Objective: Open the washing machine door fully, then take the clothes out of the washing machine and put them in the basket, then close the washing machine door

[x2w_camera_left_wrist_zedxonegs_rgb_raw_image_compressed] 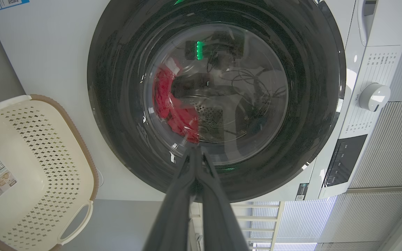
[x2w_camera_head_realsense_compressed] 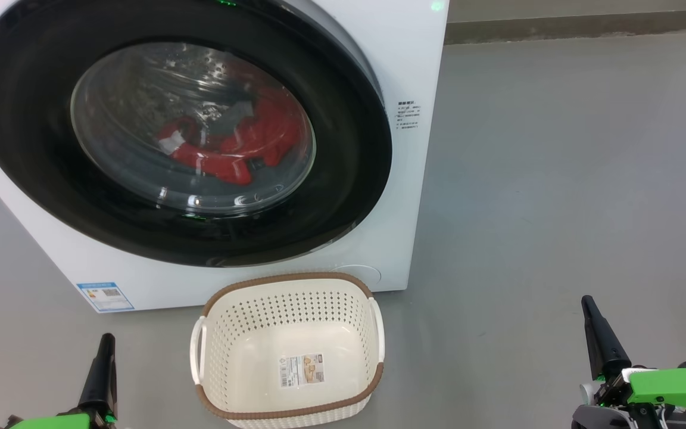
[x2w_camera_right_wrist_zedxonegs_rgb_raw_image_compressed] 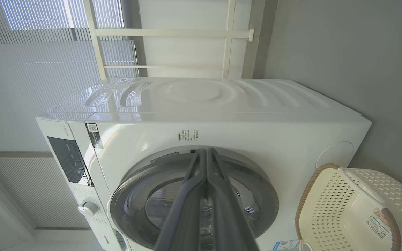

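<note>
You are facing one washing machine (x2w_camera_head_realsense_compressed: 405,77), and its one washing machine door (x2w_camera_head_realsense_compressed: 39,155) is sitting shut against the white front, its black ring running close to the cabinet's right edge. The clothes (x2w_camera_head_realsense_compressed: 230,152) are lying inside behind the glass (x2w_camera_head_realsense_compressed: 134,101): a red bundle with a grey piece showing, too tangled for you to be counting garments. One basket (x2w_camera_head_realsense_compressed: 286,279) is standing on the floor (x2w_camera_head_realsense_compressed: 557,179) just beside the machine's lower front edge, under the door's bottom rim, carrying one paper label (x2w_camera_head_realsense_compressed: 301,369) and showing two white handles (x2w_camera_head_realsense_compressed: 198,351). Open floor is stretching wide to the right of machine and basket. Your two hands are hovering low, well apart from the basket: the left hand (x2w_camera_head_realsense_compressed: 106,342) and the right hand (x2w_camera_head_realsense_compressed: 588,305) are both pressing their fingers together, gripping nothing.
</note>
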{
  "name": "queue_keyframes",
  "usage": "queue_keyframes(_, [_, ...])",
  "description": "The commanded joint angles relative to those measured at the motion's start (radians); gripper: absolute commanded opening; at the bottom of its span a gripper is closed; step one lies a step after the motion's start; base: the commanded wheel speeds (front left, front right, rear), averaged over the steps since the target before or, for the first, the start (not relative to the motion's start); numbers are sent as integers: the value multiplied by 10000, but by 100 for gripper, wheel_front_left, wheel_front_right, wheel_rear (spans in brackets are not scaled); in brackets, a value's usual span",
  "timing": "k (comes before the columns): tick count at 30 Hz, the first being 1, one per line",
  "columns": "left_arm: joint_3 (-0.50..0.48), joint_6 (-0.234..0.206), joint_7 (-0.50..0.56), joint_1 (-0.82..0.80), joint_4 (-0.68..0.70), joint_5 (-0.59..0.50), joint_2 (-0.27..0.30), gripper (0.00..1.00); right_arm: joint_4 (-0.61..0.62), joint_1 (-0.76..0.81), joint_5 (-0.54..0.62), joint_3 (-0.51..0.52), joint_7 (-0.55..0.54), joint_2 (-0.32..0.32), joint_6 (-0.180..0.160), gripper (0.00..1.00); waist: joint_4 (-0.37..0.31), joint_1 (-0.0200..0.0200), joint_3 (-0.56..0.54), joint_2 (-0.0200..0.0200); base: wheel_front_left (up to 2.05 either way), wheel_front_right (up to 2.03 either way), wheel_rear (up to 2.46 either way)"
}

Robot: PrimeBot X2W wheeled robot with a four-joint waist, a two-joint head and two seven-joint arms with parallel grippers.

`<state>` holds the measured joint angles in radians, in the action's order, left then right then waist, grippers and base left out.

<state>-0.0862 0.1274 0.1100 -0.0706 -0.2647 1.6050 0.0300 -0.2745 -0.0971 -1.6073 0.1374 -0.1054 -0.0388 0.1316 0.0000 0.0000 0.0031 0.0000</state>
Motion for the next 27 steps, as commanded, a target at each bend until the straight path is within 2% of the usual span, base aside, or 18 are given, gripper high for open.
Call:
queue_keyframes(1, [-271, 33, 29, -373, 199, 40, 202, 0, 298, -108, -17, -240, -75, -114, -9, 0, 0, 0, 0, 0, 0, 0, 0])
queue_keyframes(27, [-271, 33, 29, -373, 199, 40, 202, 0, 298, -108, -17, -240, -75, -114, -9, 0, 0, 0, 0, 0, 0, 0, 0])
